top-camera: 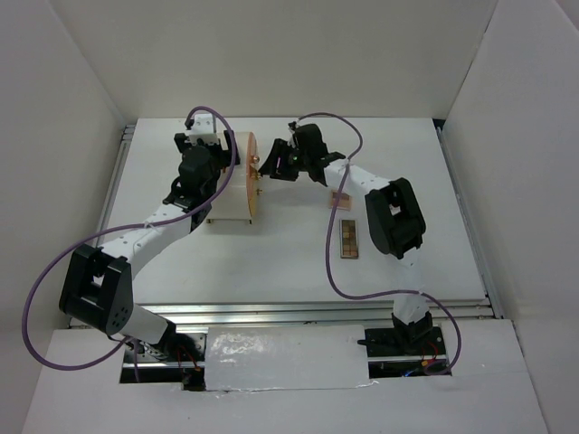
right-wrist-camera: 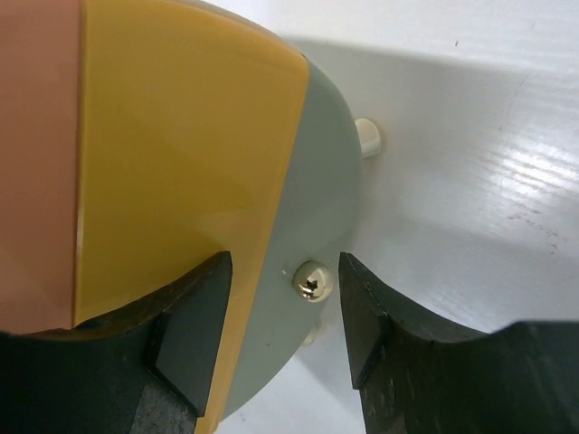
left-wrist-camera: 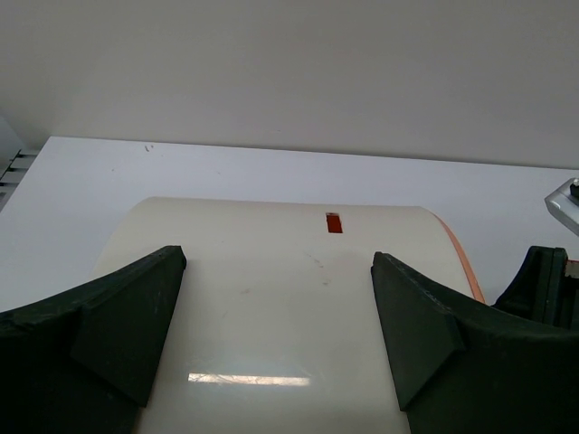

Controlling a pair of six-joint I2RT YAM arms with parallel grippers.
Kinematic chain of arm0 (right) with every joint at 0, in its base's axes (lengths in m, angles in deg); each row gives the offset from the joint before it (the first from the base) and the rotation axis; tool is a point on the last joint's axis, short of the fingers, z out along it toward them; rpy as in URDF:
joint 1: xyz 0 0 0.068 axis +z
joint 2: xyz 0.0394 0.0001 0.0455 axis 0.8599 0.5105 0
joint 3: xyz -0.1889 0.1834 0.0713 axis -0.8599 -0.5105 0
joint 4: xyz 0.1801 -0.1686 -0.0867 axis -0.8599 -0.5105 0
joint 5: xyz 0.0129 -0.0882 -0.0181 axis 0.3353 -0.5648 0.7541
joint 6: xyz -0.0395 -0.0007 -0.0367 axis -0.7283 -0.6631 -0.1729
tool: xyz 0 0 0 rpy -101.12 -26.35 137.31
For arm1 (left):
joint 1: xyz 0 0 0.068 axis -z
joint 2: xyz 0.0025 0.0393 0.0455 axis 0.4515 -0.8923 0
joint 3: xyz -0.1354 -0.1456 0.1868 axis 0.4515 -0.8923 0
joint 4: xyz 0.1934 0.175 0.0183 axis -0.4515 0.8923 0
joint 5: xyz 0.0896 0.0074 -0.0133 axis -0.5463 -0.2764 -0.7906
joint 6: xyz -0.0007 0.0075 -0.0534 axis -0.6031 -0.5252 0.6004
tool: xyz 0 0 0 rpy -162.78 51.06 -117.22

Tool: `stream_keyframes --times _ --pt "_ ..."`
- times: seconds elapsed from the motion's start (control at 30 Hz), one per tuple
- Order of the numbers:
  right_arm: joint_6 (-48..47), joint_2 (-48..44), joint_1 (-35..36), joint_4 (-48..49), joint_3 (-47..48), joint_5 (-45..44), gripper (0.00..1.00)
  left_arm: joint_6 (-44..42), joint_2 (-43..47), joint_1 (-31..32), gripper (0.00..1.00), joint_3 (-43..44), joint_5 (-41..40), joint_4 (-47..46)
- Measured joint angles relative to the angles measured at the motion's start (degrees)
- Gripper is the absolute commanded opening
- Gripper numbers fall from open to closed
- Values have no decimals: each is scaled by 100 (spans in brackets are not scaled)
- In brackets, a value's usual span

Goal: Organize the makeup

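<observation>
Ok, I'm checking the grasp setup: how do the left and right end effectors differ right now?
The left end effector is spread wide over the curved side of the box; the right end effector has a narrower gap. The left straddles the body, while the right faces the front, its fingers flanking a knob. Both are open at the same box.

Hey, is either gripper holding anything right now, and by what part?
Nothing is gripped yet. The right gripper is open around the metal knob; the left gripper is open over the cream box.
</observation>
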Motion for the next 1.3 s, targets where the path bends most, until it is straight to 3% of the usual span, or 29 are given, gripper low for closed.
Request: stream_keyframes --times 0.13,0.33,0.53,0.83,1.3 --pt "149 94 -26 144 -92 168 59 44 0 -9 98 0 -37 -2" --pt "745 -46 -216 1134 -1272 481 59 120 0 -9 98 0 -72 -15" --pt "1217 -33 -313 2022 -1788 841 59 127 0 -9 98 0 -98 -13" --pt "1709 188 -306 3060 -1834 1316 58 125 0 -9 99 0 -129 -9" --pt "2037 481 -293 3373 -1834 1508 55 245 0 -9 99 0 -146 -22"
